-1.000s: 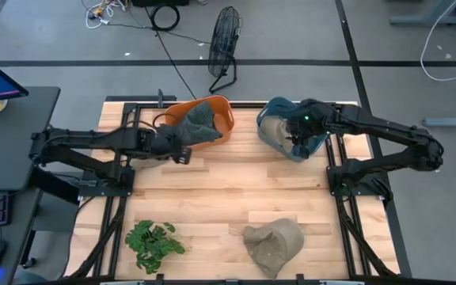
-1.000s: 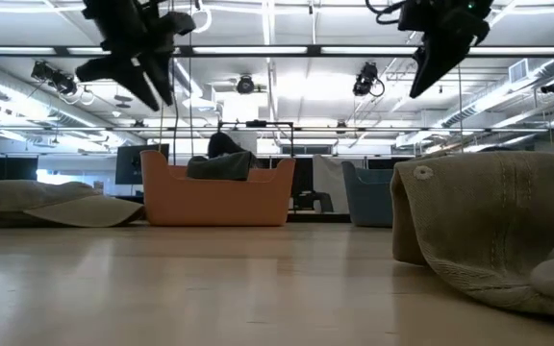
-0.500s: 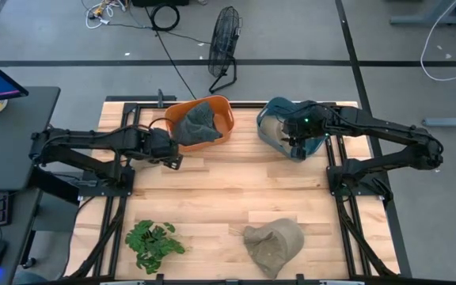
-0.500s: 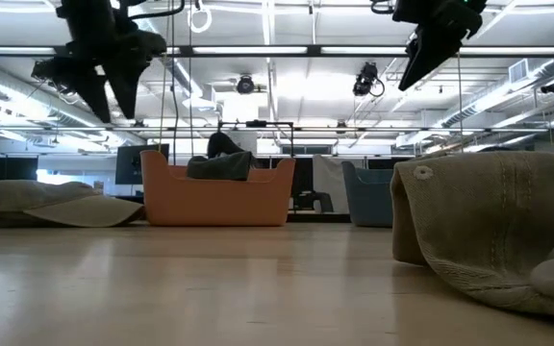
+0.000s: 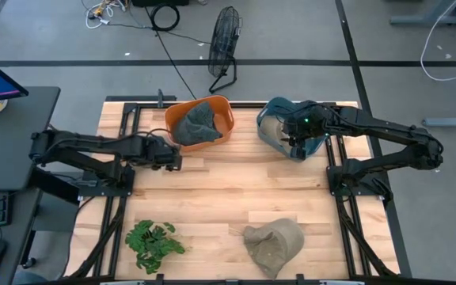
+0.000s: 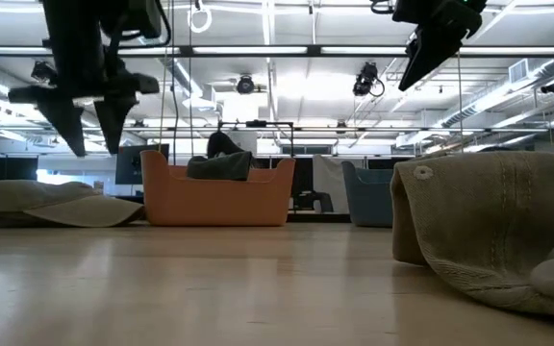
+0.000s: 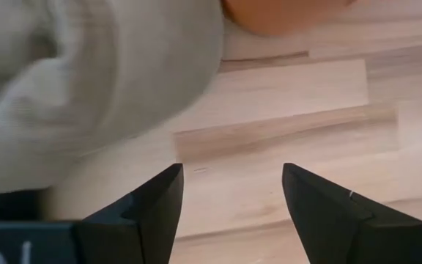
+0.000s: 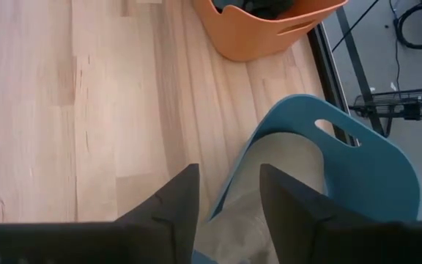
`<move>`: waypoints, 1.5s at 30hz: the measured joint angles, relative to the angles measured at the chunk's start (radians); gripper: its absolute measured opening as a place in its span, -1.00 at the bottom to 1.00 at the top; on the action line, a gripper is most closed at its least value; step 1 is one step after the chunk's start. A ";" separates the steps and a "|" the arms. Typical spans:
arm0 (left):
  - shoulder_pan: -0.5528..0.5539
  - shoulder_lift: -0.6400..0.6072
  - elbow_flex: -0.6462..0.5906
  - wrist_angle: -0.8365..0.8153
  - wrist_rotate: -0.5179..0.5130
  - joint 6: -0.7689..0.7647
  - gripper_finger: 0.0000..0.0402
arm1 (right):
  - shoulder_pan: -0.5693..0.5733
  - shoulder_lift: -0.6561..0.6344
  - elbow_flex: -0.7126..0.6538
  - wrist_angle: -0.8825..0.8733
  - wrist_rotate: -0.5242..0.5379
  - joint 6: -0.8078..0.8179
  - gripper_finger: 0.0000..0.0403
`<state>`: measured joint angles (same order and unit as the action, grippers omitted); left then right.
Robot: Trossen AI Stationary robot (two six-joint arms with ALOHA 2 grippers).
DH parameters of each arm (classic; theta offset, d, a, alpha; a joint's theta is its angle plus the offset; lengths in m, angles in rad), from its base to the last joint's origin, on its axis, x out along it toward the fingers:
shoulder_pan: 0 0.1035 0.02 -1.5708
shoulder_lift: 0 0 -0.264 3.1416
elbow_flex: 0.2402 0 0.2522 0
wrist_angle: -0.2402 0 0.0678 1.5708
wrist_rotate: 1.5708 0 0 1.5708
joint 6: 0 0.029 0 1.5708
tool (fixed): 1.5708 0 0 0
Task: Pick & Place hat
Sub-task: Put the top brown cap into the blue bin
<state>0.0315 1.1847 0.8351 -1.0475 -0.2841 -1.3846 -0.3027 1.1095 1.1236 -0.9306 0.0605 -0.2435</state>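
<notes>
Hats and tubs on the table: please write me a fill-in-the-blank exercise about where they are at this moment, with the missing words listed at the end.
1. The grey hat lies inside the ____ tub.
2. The right gripper hangs above the ____ tub.
3. The left gripper has its fingers ____, with nothing between them.
4. Near the table's front edge, the green plant lies apart from a ____ hat.

Missing words: orange; blue; open; tan
</notes>
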 joint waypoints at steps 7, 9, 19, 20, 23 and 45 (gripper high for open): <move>0.011 0.000 -0.096 0.081 -0.008 0.000 0.18 | 0.000 0.000 0.000 0.000 0.000 0.000 -0.26; 0.017 0.000 -0.110 0.084 -0.011 0.000 0.18 | 0.000 0.000 0.000 0.000 0.000 0.000 -0.26; 0.062 0.000 -0.171 0.158 -0.037 0.000 0.18 | 0.000 0.000 0.000 0.004 -0.001 0.000 -0.26; 0.064 0.000 -0.171 0.160 -0.055 0.003 0.18 | 0.000 0.000 0.000 0.003 -0.001 0.000 -0.26; 0.072 0.000 -0.150 0.147 -0.132 0.037 0.18 | 0.000 0.000 0.000 0.003 -0.001 0.000 -0.26; 0.288 -0.002 -0.298 0.233 -0.183 0.161 0.13 | 0.000 0.000 0.000 0.003 -0.001 0.000 -0.26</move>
<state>0.3191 1.1831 0.5373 -0.8141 -0.4674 -1.2236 -0.3031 1.1099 1.1236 -0.9272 0.0593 -0.2440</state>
